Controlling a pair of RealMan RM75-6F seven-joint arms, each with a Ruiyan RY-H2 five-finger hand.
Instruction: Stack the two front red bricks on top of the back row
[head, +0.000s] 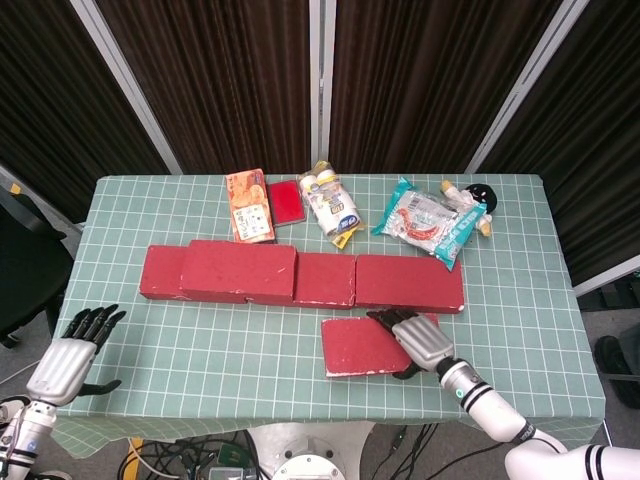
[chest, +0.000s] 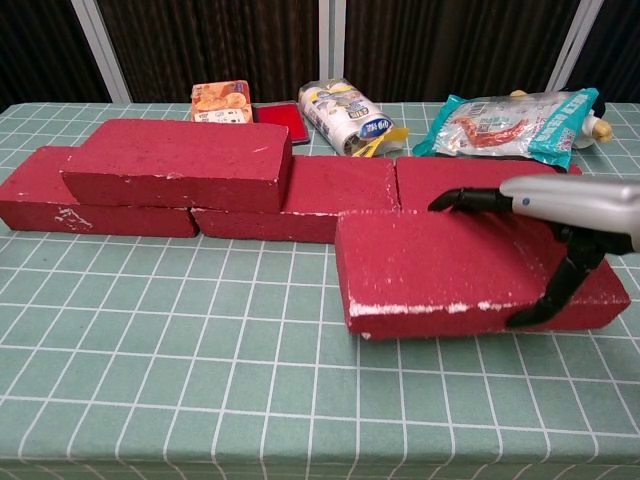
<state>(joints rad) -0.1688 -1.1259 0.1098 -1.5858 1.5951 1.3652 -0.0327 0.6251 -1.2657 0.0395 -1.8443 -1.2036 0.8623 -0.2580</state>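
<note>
The right hand (chest: 560, 215) gripped the front brick (chest: 470, 275), fingers (chest: 470, 197) against its far side and thumb (chest: 545, 300) hooked on its near face. In the chest view the brick overlapped the back row (head: 410, 282), and whether it was clear of the table (head: 230, 345) could not be told. Another brick (head: 240, 268) already lay on the row's left part. The left hand (head: 70, 355) hung spread at the table's left edge, holding nothing. Behind the row lay an orange packet (head: 249, 205), a red box (head: 286, 201), a bag (head: 333, 205) of small bottles and a teal snack bag (head: 430, 220)
</note>
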